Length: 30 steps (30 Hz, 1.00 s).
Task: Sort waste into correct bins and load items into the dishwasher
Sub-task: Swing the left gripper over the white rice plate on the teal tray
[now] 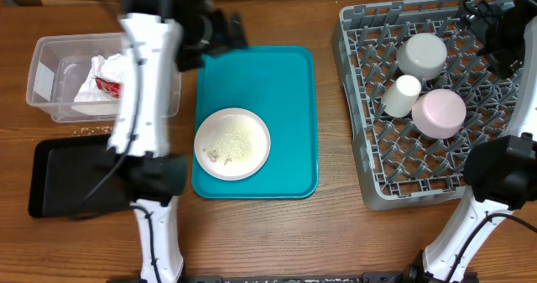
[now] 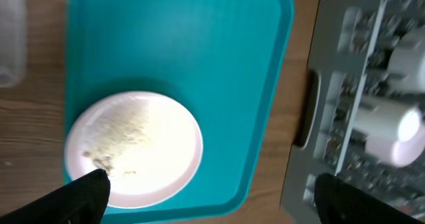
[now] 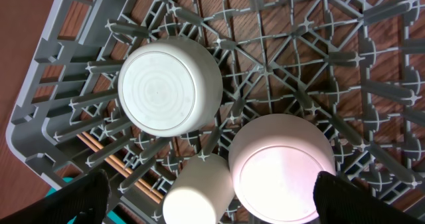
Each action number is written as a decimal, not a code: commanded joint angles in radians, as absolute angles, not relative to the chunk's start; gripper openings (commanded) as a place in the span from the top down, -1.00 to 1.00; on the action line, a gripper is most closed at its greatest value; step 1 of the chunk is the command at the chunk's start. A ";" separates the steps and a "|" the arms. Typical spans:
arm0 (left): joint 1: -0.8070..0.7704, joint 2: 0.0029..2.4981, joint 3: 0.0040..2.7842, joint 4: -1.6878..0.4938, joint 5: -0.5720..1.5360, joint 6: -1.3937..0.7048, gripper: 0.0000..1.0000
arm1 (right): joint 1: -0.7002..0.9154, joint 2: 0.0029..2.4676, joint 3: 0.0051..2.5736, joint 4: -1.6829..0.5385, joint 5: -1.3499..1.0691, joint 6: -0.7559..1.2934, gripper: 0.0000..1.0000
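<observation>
Left jaws wide apart, clear of plate [image 2: 133, 147]

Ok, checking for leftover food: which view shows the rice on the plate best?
Left wrist: the rice bits sit large and close on the plate. Overhead shows them too, only smaller. Right wrist shows the dish rack, not the plate.

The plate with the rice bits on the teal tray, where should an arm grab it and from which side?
Pinch the plate by its rim, probably at the far-right edge. It lies flat with food bits across the middle, and the lip of the teal tray crowds its near-left side; the far-right has open tray floor.
</observation>
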<state>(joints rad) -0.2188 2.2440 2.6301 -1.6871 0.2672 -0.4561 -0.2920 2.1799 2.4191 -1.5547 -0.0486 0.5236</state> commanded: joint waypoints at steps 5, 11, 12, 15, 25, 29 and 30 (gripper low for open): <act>-0.382 2.358 2.622 -1.689 0.160 -0.445 -0.90 | -0.290 2.173 2.415 -1.549 -0.054 0.525 -1.00; -0.458 2.436 2.622 -1.690 0.062 -0.565 -0.80 | -0.290 2.173 2.414 -1.549 -0.054 0.525 -1.00; -0.466 2.450 2.621 -1.690 0.043 -0.587 -0.78 | -0.290 2.173 2.415 -1.550 -0.054 0.525 -1.00; -0.479 2.496 2.621 -1.690 -0.030 -0.634 -0.77 | -0.290 2.173 2.414 -1.550 -0.054 0.525 -1.00; -0.485 2.653 2.621 -1.690 0.066 -0.608 -1.00 | -0.290 2.173 2.414 -1.549 -0.054 0.525 -1.00; -0.485 2.686 2.621 -1.690 0.086 -0.558 -0.17 | -0.290 2.173 2.415 -1.550 -0.054 0.525 -1.00; -0.485 2.686 2.621 -1.690 0.081 -0.557 -0.08 | -0.290 2.173 2.414 -1.550 -0.054 0.525 -1.00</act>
<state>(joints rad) -0.4805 2.6705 2.6228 -1.6867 0.0589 -0.5938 -0.2920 2.1799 2.4191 -1.5547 -0.0486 0.5232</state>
